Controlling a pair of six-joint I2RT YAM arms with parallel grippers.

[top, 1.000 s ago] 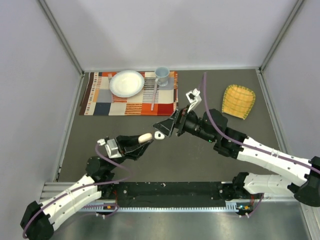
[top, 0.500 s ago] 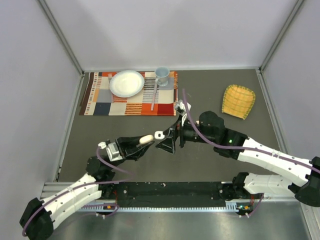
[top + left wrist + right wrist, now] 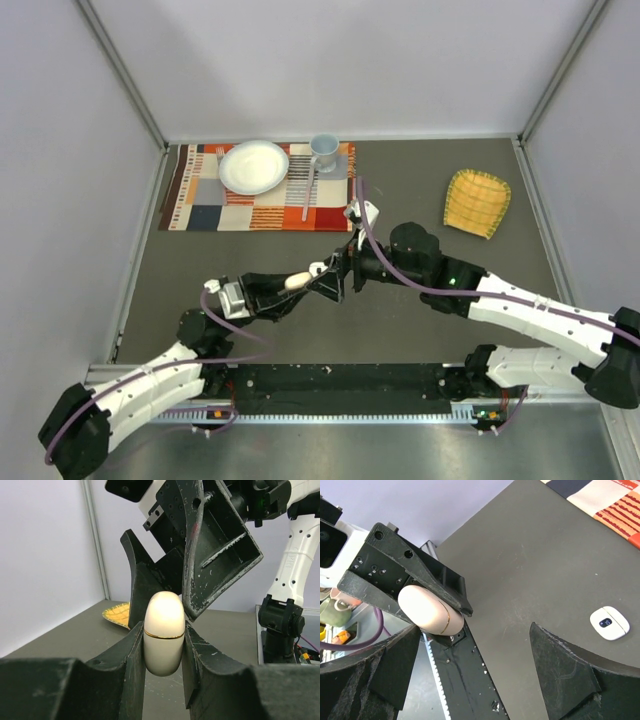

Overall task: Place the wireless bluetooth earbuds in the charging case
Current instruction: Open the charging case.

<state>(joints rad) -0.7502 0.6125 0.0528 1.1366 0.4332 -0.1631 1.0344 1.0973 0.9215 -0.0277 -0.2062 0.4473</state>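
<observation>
Cream and shiny, the little egg-shaped charging case (image 3: 164, 615) has a thin gold line around its middle, and its lid is shut. The left gripper (image 3: 296, 284) is squeezed tight on the lower half of the case and holds it up above the dark worktop (image 3: 380, 330). The right gripper (image 3: 330, 278) is right next to the free end of the case, with its two black fingers spread wide. One finger is very close to the top of the case, but I cannot tell if it touches.

A second small case (image 3: 609, 622), white and flat with a dark spot on top, lies on the worktop just beside the two grippers.

Far back on the worktop is a striped mat (image 3: 200, 205) with a white plate (image 3: 253, 166), a blue cup (image 3: 323, 150) and a spoon (image 3: 309, 188) on it. A yellow cloth (image 3: 477, 202) lies off to the right.
</observation>
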